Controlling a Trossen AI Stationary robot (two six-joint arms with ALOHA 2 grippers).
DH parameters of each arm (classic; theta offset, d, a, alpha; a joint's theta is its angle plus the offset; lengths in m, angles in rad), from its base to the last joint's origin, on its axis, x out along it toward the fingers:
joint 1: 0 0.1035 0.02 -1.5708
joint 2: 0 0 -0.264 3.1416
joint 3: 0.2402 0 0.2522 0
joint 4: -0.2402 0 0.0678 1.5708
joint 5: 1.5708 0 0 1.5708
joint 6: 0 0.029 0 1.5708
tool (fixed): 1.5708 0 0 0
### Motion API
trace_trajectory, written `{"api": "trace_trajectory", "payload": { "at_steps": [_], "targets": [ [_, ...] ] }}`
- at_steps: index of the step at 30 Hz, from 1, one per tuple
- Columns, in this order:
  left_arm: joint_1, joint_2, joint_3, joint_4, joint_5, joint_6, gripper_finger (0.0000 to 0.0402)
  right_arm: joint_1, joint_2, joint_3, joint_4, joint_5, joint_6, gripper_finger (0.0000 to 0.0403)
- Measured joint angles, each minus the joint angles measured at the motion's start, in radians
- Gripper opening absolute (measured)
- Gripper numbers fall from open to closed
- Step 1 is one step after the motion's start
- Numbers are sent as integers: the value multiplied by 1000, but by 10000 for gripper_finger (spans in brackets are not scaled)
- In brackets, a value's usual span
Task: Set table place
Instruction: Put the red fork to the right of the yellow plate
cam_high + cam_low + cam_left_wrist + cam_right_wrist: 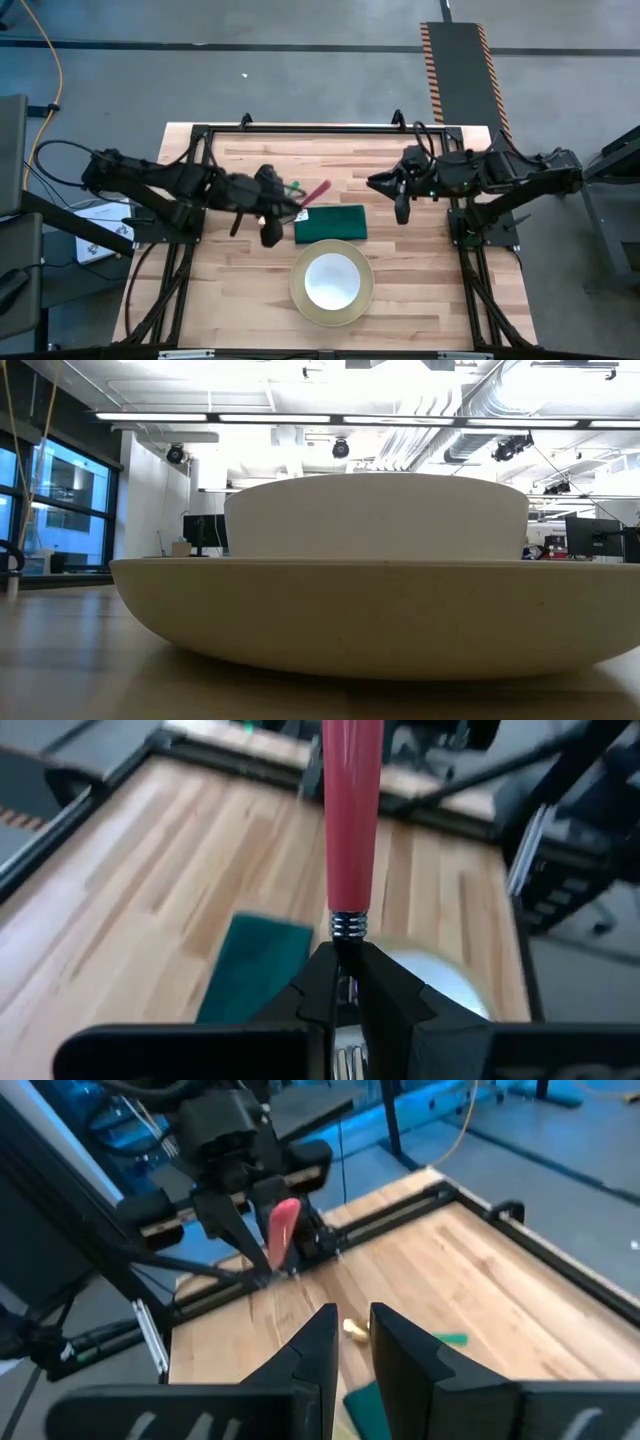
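**Fork in hand beside the napkin**

At the left of the table (210, 290), our left gripper (290, 208) hung above the wood with its fingers pinched on the metal neck of the pink-handled fork (316, 192), the handle slanting up and away toward the far edge. We judged the fork light and stiff, its smooth handle apt to swivel in a narrow pinch, so a hold near the ferrule (where the left wrist view showed the fingers pressed against metal) looked the steadier place.

Just right of that gripper lay the dark green folded napkin (331, 223), flat on the boards; soft and thin, it would bunch if dragged, and we would lift it by an edge. The gold spoon with green handle (400, 1332) lay on the wood by the napkin, light and slippery too.

In front of the napkin sat the pale yellow plate (300, 295) with the white bowl (332, 280) inside it, both rigid and breakable, best left alone.

Farther right, our right gripper (402, 210) waited above the table, holding nothing, its jaws only narrowly parted.
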Motion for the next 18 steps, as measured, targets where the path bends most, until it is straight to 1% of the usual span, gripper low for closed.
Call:
{"api": "trace_trajectory", "payload": {
  "at_steps": [6, 12, 15, 18],
  "targets": [
    [80, 1, 0, 135, 71, 46, 23, -37, 0, 0, 55, -24, -50, 53],
    [149, 1, 0, 215, 168, 63, 23, -71, 5, 0, 146, -98, -122, 54],
    [171, 1, 0, 234, 185, 72, 26, -81, 5, 0, 160, -120, -142, 64],
    [191, 1, 0, 249, 210, 81, 26, -90, 6, 0, 152, -133, -147, 86]
  ]
}}
